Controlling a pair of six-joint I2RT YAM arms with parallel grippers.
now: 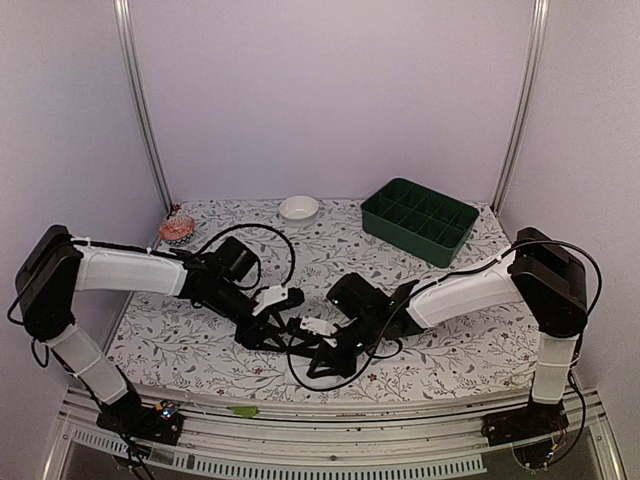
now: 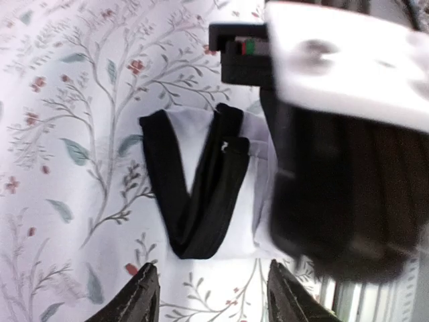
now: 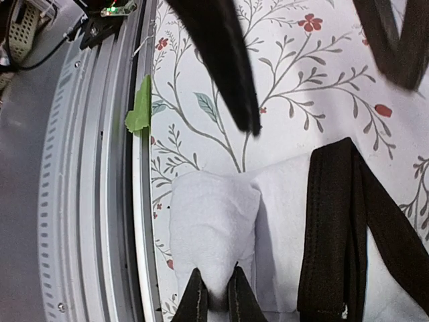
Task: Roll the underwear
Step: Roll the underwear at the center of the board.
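The underwear lies on the floral tablecloth, white fabric with black bands folded into a V. My left gripper is open and empty, its fingers just short of the near edge of the fabric. My right gripper is shut on a raised fold of the white fabric at the end nearest the table's front rail. The black band lies to the right of that fold. In the top view both grippers, left and right, meet at the front middle and hide the underwear.
A green compartment tray stands at the back right. A small white bowl and a copper scrubber are at the back. The metal front rail runs close by the fold, with a green scrap on it.
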